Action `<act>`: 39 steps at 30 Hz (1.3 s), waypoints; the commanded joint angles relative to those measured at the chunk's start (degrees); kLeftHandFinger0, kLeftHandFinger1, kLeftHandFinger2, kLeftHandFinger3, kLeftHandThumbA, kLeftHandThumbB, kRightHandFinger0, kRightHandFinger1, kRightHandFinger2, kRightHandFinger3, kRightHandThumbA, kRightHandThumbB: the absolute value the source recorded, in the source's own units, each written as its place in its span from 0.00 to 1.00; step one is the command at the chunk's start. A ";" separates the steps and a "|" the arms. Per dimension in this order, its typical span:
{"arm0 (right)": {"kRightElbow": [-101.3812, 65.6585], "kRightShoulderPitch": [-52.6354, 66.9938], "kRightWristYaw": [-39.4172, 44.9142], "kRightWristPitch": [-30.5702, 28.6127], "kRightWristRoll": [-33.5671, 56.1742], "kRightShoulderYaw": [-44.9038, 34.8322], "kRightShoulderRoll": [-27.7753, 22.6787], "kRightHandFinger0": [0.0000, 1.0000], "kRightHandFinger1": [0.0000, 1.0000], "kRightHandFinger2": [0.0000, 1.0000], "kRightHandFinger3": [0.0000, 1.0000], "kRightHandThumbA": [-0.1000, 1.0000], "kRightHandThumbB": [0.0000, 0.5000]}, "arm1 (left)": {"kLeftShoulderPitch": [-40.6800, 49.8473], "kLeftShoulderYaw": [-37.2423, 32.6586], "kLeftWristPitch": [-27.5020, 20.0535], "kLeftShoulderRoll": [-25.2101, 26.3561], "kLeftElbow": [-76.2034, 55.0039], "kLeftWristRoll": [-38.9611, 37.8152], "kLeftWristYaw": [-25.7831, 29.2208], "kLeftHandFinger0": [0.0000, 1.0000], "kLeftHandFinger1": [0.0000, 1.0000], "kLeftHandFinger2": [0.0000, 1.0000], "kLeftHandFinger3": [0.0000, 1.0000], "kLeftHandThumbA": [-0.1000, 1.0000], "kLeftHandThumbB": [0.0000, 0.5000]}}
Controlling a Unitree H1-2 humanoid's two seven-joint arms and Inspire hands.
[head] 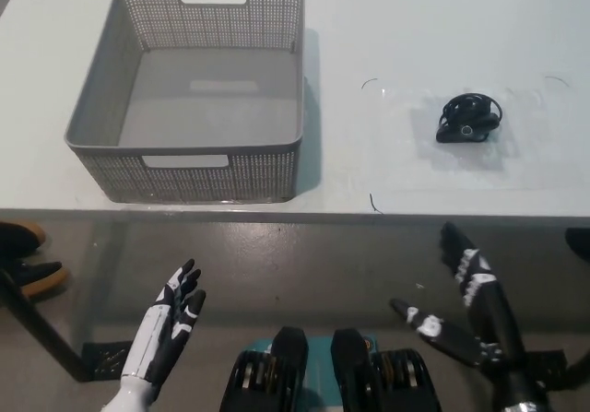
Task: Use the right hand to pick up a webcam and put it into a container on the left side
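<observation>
A small black webcam (pixel 468 120) with its cable coiled on it lies on the white table, right of centre. A grey perforated basket (pixel 198 186) stands on the table's left part, with nothing inside. My black right hand (pixel 466 301) hangs open below the table's front edge, nearer than the webcam and apart from it. My white left hand (pixel 171 324) rests open at the lower left, also below the table edge.
The white table (pixel 387 25) ends in a front edge across the middle of the picture. Below it is grey floor. Dark shoes (pixel 23 255) show at the far left beside a black frame leg.
</observation>
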 commanded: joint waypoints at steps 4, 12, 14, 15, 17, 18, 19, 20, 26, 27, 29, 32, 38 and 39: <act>-10.23 -1.81 -1.38 -0.41 -0.23 -3.09 -1.07 1.00 1.00 1.00 1.00 1.00 0.35 | -1.16 -0.55 -3.22 0.95 -1.36 -0.52 -1.07 1.00 1.00 1.00 1.00 1.00 0.14; -12.02 -8.83 -1.51 2.50 -7.36 -6.68 -6.73 1.00 1.00 1.00 1.00 0.98 0.57 | 2.05 -2.45 -0.87 2.11 -4.84 -0.44 -3.49 1.00 1.00 1.00 1.00 1.00 0.30; -13.22 -11.21 0.24 6.34 -11.16 -6.51 -10.05 1.00 1.00 1.00 1.00 0.93 0.64 | 3.91 -2.84 -0.92 1.90 -5.31 0.01 -3.20 1.00 1.00 1.00 1.00 1.00 0.31; -13.48 -12.78 1.29 7.82 -14.14 -6.02 -12.15 1.00 1.00 1.00 1.00 0.91 0.67 | 4.38 -2.91 -0.73 1.80 -5.41 -0.04 -3.10 1.00 1.00 1.00 1.00 1.00 0.31; -13.95 -15.26 2.68 11.43 -18.81 -4.91 -14.89 1.00 1.00 1.00 1.00 0.91 0.78 | 5.32 -2.98 -0.25 1.73 -5.88 -0.20 -3.15 1.00 1.00 1.00 1.00 1.00 0.33; -13.97 -16.43 3.27 12.58 -20.35 -4.28 -15.95 1.00 1.00 1.00 1.00 0.90 0.81 | 5.88 -3.03 -0.24 1.76 -6.08 -0.14 -3.09 1.00 1.00 1.00 1.00 1.00 0.34; -13.93 -18.49 4.39 14.84 -21.79 -3.64 -17.21 1.00 1.00 1.00 1.00 0.85 0.82 | 5.96 -3.07 -0.47 1.83 -6.00 -0.06 -3.01 1.00 1.00 1.00 1.00 1.00 0.33; -13.20 -21.00 5.47 16.59 -23.41 -2.85 -18.73 1.00 1.00 1.00 1.00 0.79 0.81 | 6.13 -3.11 -0.70 1.87 -5.91 -0.01 -2.94 1.00 1.00 1.00 1.00 1.00 0.33; 0.03 -35.96 10.70 19.74 -25.49 2.43 -25.75 1.00 1.00 1.00 1.00 0.66 0.81 | 6.41 -2.90 -1.51 2.31 -5.21 -0.15 -2.91 1.00 1.00 1.00 1.00 1.00 0.31; 2.58 -38.31 11.86 20.50 -26.05 3.57 -26.56 1.00 1.00 1.00 1.00 0.70 0.82 | 6.40 -2.88 -1.41 2.36 -5.29 -0.11 -2.92 1.00 1.00 1.00 1.00 1.00 0.31; 9.66 -44.17 12.55 21.00 -27.50 6.20 -27.07 1.00 1.00 1.00 1.00 0.71 0.86 | 6.32 -2.71 -1.66 2.59 -5.25 0.01 -2.78 1.00 1.00 1.00 1.00 1.00 0.29; 18.43 -51.32 14.31 21.30 -28.30 9.57 -26.91 1.00 1.00 1.00 1.00 0.73 0.88 | 6.47 -2.52 -1.72 2.64 -5.26 0.35 -2.43 1.00 1.00 1.00 1.00 1.00 0.29; 39.23 -63.81 15.65 18.17 -27.86 15.01 -24.54 1.00 1.00 1.00 1.00 0.70 0.88 | 6.67 -2.24 -2.54 2.68 -4.98 -0.12 -2.35 1.00 1.00 1.00 1.00 1.00 0.26; 41.87 -65.17 15.53 17.57 -27.96 15.68 -24.17 1.00 1.00 1.00 1.00 0.72 0.88 | 6.53 -2.26 -2.71 2.77 -4.87 0.12 -2.29 1.00 1.00 1.00 1.00 1.00 0.26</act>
